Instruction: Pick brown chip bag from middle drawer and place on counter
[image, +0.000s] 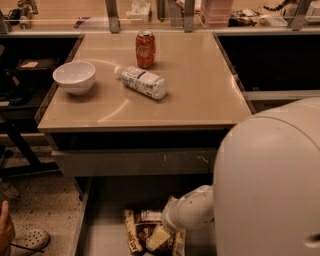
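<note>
The open middle drawer (100, 237) holds the brown chip bag (137, 231); the gripper (162, 234) is at the bag's right end, and whether it is gripping cannot be told.

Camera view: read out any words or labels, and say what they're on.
Red can: white script, too blurred to read.
Bottle label: print too small.
Brown chip bag: lettering unreadable; the gripper is at it in the middle drawer.

Bulky white arm (270, 180) low at right, claw (160, 237) down at bottom centre
</note>
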